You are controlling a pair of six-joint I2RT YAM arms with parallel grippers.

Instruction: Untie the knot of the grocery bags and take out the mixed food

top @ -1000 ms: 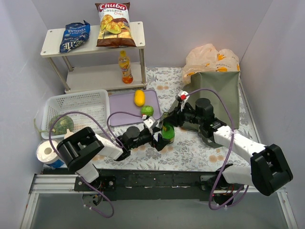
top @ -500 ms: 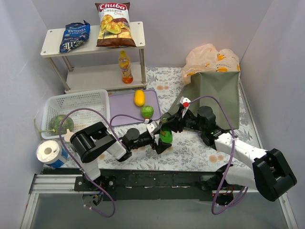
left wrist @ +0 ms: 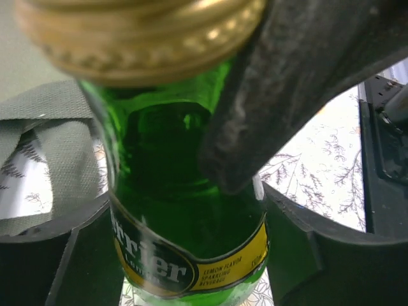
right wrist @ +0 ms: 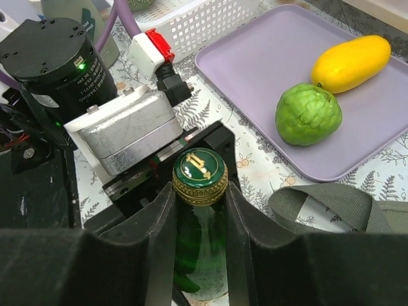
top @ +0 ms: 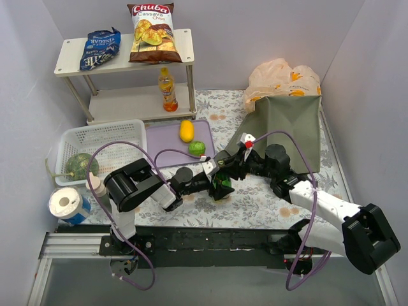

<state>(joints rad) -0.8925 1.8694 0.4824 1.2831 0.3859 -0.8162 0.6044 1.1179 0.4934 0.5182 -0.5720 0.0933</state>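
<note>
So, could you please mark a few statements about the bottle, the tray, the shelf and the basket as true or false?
1. The right gripper holds the green bottle by its neck. True.
2. The tray holds three fruits. False: only two, a yellow fruit and a green fruit.
3. The chips bag lies in the basket. False: it is on the top shelf.
4. A melon sits in the basket. True.

Melon (top: 81, 166) in basket (top: 102, 125), tray (top: 167, 145) to its right.
</note>
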